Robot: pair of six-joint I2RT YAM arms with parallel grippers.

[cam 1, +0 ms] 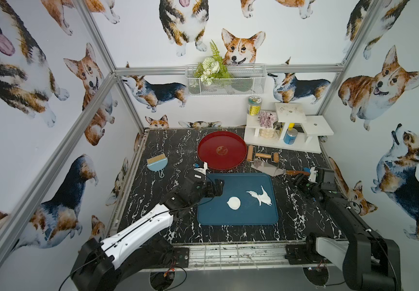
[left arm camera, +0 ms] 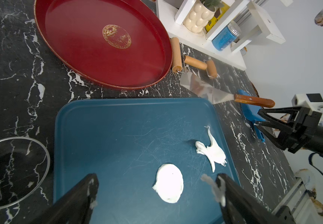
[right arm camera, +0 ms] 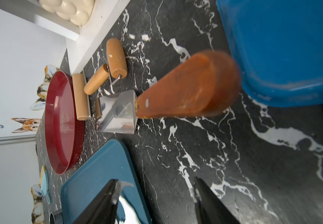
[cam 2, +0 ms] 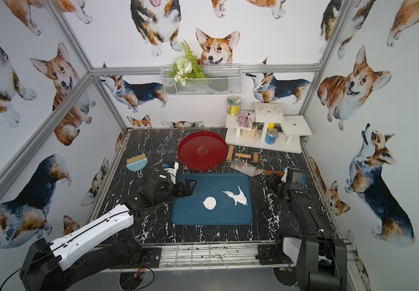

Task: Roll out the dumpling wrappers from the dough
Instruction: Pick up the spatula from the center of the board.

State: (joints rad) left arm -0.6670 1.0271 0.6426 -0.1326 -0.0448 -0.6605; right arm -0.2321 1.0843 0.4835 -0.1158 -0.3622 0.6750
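Dumpling wrapper (cam 1: 234, 202): a flat white disc, near round with no real long axis, lying on the blue tray (cam 1: 228, 219) at lower centre of the frame in both top views. A small nub sticks out of its rim in the left wrist view.

Dough (cam 1: 260, 196): a ragged white scrap on the same tray, right of the wrapper and apart from it. Its long axis runs diagonally, with the thin tail pointing to the upper edge of the frame and the wide end to the lower right. A short wing sticks out left.

Left gripper (left arm camera: 156, 180): jaws spread wide and empty, with white dough smears on the fingers (left arm camera: 220, 186). It hangs over the tray's left part, with the wrapper in front of it.

Right gripper (right arm camera: 155, 182): jaws apart, holding nothing, off the tray's right edge. The scraper (cam 1: 270, 170) handle is just ahead of it, blurred.

Red plate (cam 1: 222, 150): sits above the tray in the frame. It has a gold emblem at its centre that cannot be read.

Wooden roller (cam 1: 266, 156): right of the plate.

Jar (cam 1: 254, 105): has a yellow label, but the writing is too small to read.
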